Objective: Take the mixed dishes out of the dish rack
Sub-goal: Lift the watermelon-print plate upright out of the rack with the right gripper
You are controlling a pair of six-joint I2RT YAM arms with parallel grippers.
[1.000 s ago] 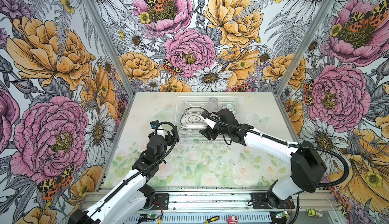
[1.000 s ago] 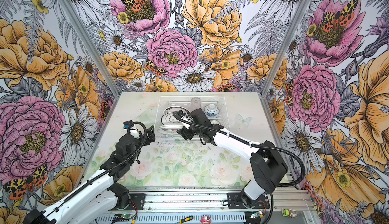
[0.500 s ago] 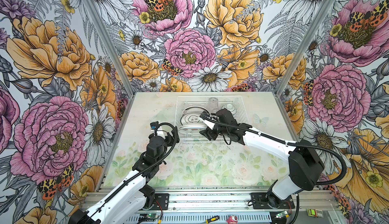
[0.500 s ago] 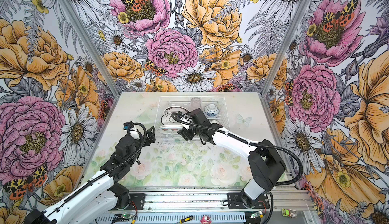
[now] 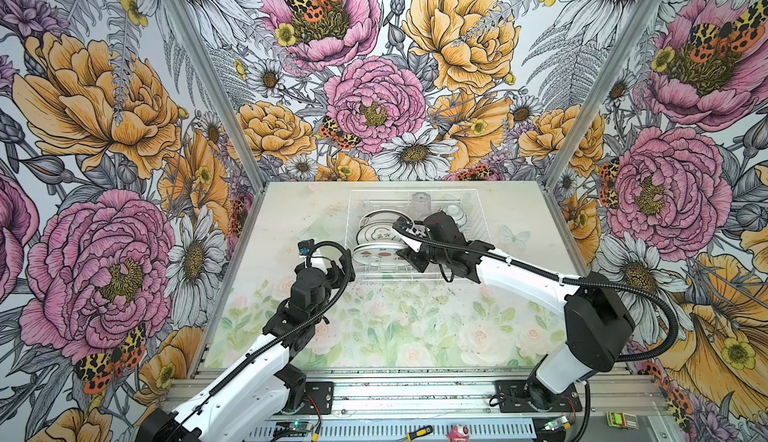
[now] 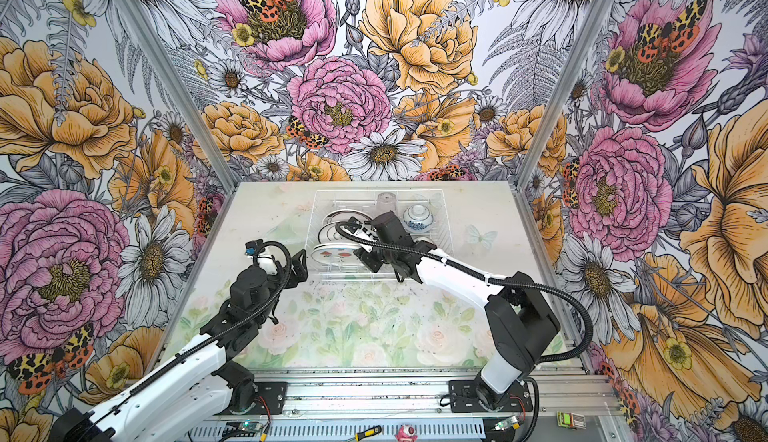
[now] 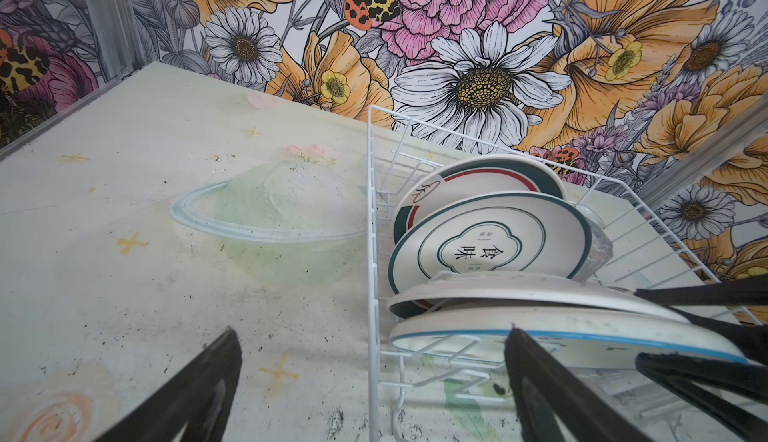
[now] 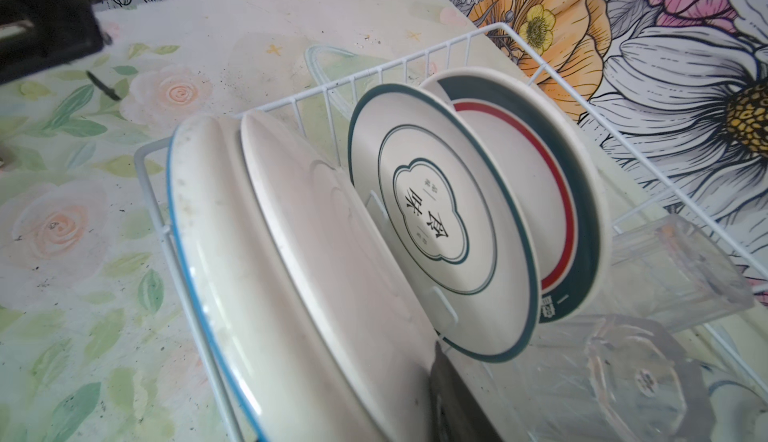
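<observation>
Fingers: left gripper [image 7: 372, 332] wide, empty; right gripper [image 7: 638, 328] seemingly straddles front two plates [image 8: 307, 236].

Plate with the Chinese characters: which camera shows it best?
Right wrist: the plate with the characters is large there, its face, green rim and lettering nearly whole. Left wrist shows its face, lower edge hidden behind nearer plates. In both top views the plate is small.

Bright, even light; soft close-range blur.

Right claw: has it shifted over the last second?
Yes. The right claw has edged slightly left against the dish rack, toward the blue-rimmed plate at its near end.
</observation>
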